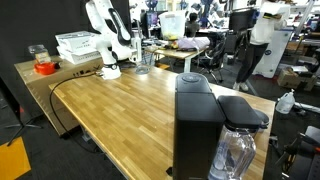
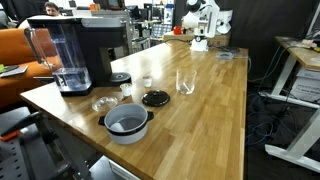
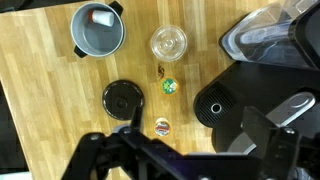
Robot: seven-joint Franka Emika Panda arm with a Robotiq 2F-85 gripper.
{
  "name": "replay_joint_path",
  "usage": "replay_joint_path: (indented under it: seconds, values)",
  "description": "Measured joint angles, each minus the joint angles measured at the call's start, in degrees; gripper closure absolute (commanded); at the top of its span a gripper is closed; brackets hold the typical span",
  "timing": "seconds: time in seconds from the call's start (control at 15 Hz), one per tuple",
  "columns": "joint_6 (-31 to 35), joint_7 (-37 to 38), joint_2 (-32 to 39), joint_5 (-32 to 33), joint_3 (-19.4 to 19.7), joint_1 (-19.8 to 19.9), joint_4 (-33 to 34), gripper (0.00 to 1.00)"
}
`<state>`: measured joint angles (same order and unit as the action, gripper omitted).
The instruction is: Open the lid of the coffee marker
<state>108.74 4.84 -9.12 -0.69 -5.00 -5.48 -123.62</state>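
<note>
Coffee maker (image 3: 262, 95) fills the right side of the wrist view, seen from above: a black body with a round top plate and a clear water tank (image 3: 262, 35) at the upper right of the frame. In an exterior view the coffee maker (image 1: 198, 125) stands at the lower centre, at the near end of the wooden table (image 1: 110, 110), and its lid lies flat and shut. In an exterior view it sits at the upper left (image 2: 88, 45), near the table's corner.

The gripper (image 3: 188, 150) comes in along the bottom edge of the wrist view, dark and blurred; its two fingers stand apart with nothing between them, clear of the machine.

Left of the machine in the wrist view lie a grey pot (image 3: 97, 30) at the top, a clear lid (image 3: 168, 43) beside it, a black round disc (image 3: 122, 98) below, and a small green piece (image 3: 170, 87) between disc and machine.

The white arm (image 1: 105, 40) rises at the upper left of an exterior view, at the far end of the table, well apart from the machine.
</note>
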Motion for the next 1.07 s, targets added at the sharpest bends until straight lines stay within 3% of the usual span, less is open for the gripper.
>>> replay_joint_path:
  seconds: [0.8,1.07]
  values:
    - [-0.6,-0.7,0.4,-0.4,0.1,0.0,0.6,0.0]
    - [-0.6,-6.2,1.7,-3.6,1.5,0.1,3.4,0.0]
